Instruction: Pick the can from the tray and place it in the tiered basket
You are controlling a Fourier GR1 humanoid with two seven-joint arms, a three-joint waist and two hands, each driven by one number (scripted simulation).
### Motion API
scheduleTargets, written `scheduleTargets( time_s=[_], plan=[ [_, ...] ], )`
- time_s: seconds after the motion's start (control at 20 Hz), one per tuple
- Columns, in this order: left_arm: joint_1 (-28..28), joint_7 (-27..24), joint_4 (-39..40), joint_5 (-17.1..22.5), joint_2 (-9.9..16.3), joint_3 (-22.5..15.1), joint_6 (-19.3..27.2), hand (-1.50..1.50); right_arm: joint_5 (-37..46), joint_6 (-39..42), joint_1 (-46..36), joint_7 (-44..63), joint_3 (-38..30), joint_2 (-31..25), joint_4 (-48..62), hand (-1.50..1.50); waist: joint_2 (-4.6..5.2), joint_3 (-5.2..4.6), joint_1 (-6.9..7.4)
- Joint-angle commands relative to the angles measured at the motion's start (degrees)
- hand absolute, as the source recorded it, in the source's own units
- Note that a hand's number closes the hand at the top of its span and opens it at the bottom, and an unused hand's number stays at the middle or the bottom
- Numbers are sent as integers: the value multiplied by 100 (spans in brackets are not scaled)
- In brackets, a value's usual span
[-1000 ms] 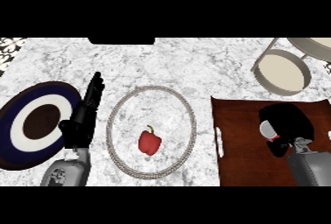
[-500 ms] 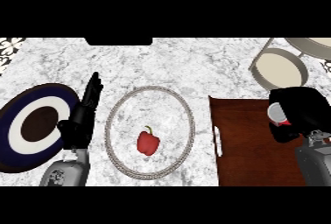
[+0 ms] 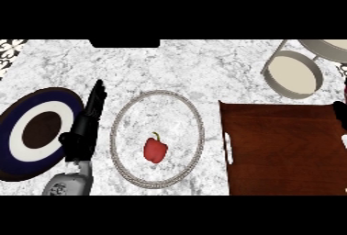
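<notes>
On the marbled white table [image 3: 203, 69], the left hand [image 3: 86, 126] rested with fingers straight between the dark blue round plate [image 3: 34, 133] and the clear glass plate [image 3: 157, 138] holding a red pepper [image 3: 155, 149]. The brown wooden tray [image 3: 284, 151] now lay bare: the right hand had carried the can off past the right edge, probably toward the grey tiered basket [image 3: 293, 73]. Whether that hand's fingers were closed could not be told.

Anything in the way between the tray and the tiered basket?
Nothing visible: only bare marble counter lies between the dark brown wooden tray and the beige round tiered basket. Can not discernible; right hand barely shows at right edge.
</notes>
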Motion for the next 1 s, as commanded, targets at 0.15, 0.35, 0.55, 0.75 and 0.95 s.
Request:
scheduleTargets(
  time_s=[0.15,0.35,0.55,0.75,0.95],
  plan=[
    [-339,322,33,-160,-115,-172,158,0,-532,1085,-1715,616,-811,-279,398,150,16,2,44],
    [-171,-61,228,15,58,42,4,0,-946,829,-2220,901,-1386,261,884,150,21,1,57],
    [181,168,-337,-103,-145,-295,78,0,-1075,526,-2396,1062,-1364,155,1445,150,18,6,69],
    [-274,-163,295,-47,-36,25,63,0,-1006,-230,-2776,934,-1187,-144,2391,150,38,5,63],
    [-92,-112,130,-105,-145,-150,79,0,-664,-1146,-2468,333,-825,-674,3180,150,47,7,88]
  ],
)
